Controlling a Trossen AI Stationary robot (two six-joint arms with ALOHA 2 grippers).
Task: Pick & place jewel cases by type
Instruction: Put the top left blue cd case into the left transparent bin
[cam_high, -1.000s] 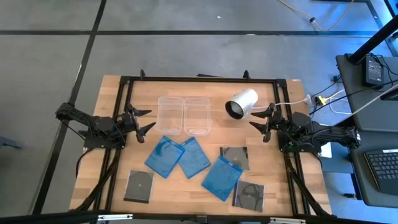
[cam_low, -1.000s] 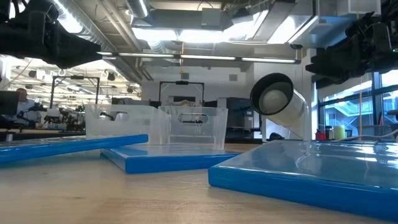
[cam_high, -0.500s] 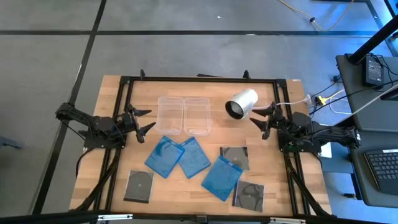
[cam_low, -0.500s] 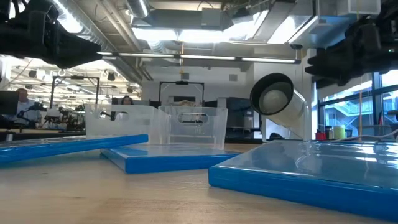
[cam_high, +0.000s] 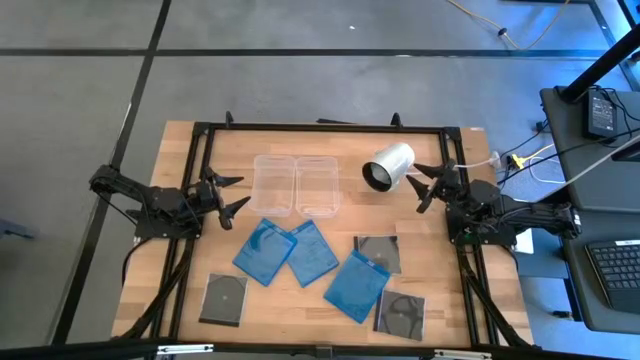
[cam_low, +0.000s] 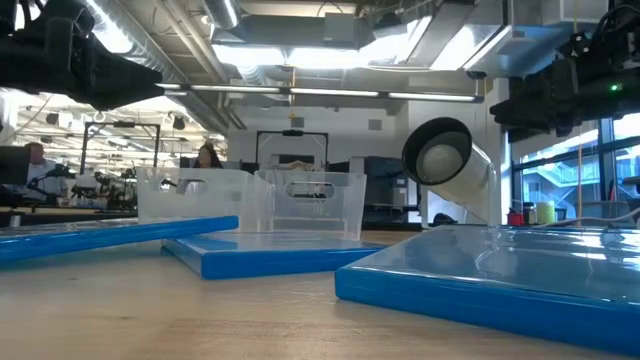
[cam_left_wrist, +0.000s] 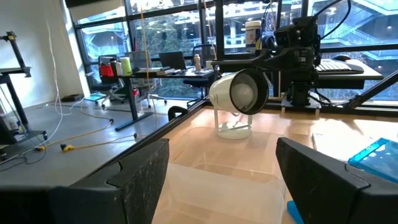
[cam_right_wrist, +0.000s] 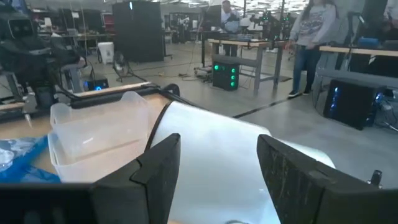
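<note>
Nothing sorted yet — all six cases lie loose on the desk (cam_high: 180, 150): blue cases (cam_high: 265, 250) mid-front, dark cases (cam_high: 224, 298) around them, both tubs (cam_high: 274, 184) empty. Your left claw (cam_high: 232, 194) and right claw (cam_high: 422, 189) are both spread, holding nothing — every pick is left.

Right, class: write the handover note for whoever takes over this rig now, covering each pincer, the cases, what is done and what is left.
Left pincer: open, empty, beside the two clear rectangular plastic tubs.
Right pincer: open, empty, next to the white cylinder with a dark end.
Three translucent blue square jewel cases and three dark grey ones showing discs lie loose on the wooden table.
Done: nothing sorted; both tubs look empty.
Left: all six cases.
</note>
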